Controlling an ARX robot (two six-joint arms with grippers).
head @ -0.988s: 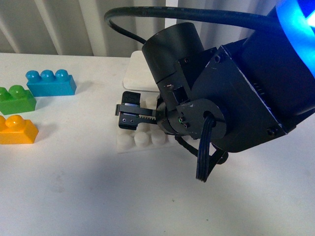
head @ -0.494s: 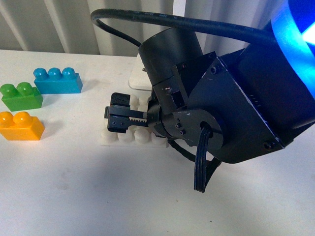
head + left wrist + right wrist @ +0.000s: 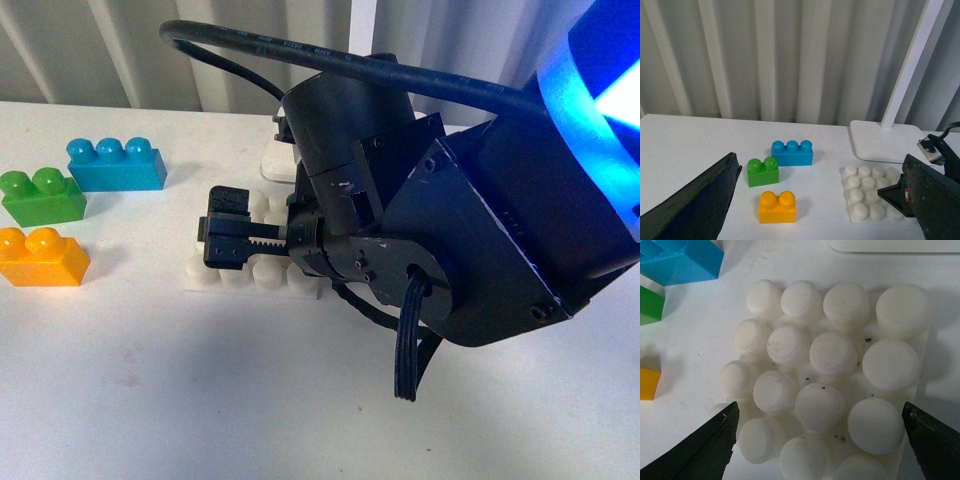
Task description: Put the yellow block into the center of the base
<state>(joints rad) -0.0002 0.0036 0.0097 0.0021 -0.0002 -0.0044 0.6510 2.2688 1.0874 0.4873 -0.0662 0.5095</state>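
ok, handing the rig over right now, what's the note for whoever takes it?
Left end effector: open, empty.
Right end effector: open, empty, low over the base.
Yellow block: on the table, left of the base, next to the green block, not grasped.
Done: nothing inserted yet.
Left: pick it up and press it onto the base's centre studs.

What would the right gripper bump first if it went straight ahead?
Probably the base, whose white studs fill the wrist view straight ahead of the open right gripper.
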